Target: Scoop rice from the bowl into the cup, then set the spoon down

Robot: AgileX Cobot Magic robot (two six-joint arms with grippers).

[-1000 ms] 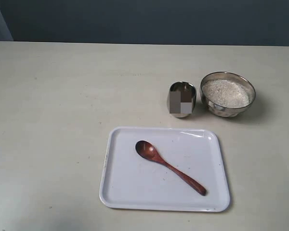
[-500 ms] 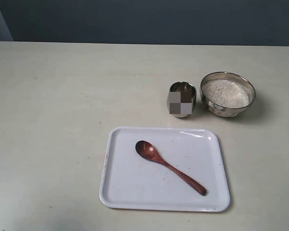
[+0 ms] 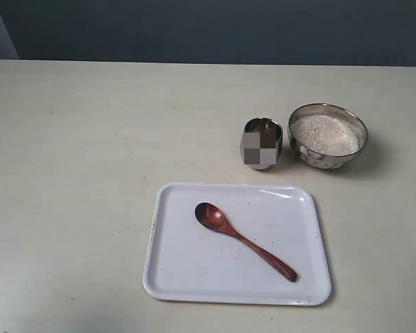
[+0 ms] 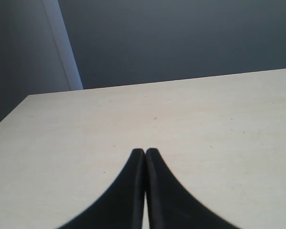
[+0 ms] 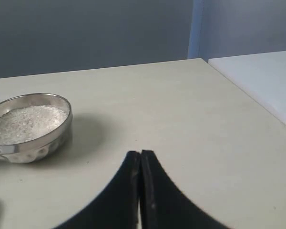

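Observation:
The reddish-brown wooden spoon (image 3: 244,240) lies diagonally on a white tray (image 3: 173,277), head toward the far left. Behind the tray stands the small steel cup (image 3: 263,142), and right of it the steel bowl (image 3: 328,136) holding a heap of white rice (image 3: 325,134). The bowl (image 5: 31,127) and its rice (image 5: 26,121) also show in the right wrist view, ahead of my right gripper (image 5: 140,153), which is shut and holds nothing. My left gripper (image 4: 145,151) is shut over bare tabletop. Neither gripper appears in the exterior view.
A pale beige tabletop (image 3: 90,152) carries everything, with a dark wall behind. A white sheet or board (image 5: 262,81) lies past the table's corner in the right wrist view.

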